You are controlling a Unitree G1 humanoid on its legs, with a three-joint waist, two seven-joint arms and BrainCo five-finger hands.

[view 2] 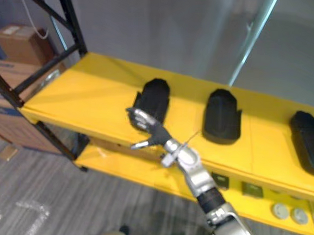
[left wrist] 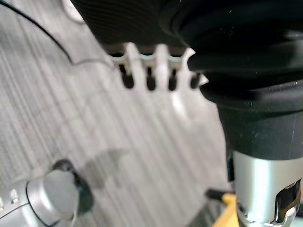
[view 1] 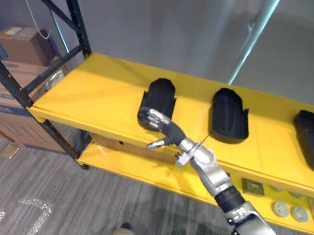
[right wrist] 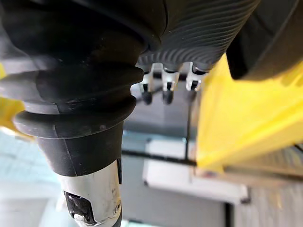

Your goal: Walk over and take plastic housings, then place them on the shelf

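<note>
Three black plastic housings lie in a row on the yellow shelf: one on the left, one in the middle and one at the right edge. My right hand is at the front end of the left housing, fingers relaxed and spread, their tips at or just touching its lower edge, thumb apart below. Nothing is held in it. In the right wrist view the shelf's edge and a dark housing lie past the fingers. My left hand hangs over the grey carpet, fingers straight, empty.
A black steel upright with diagonal braces stands at the shelf's left end, with cardboard boxes behind it. A lower yellow shelf holds small round and square parts. A grey pole rises behind the shelf.
</note>
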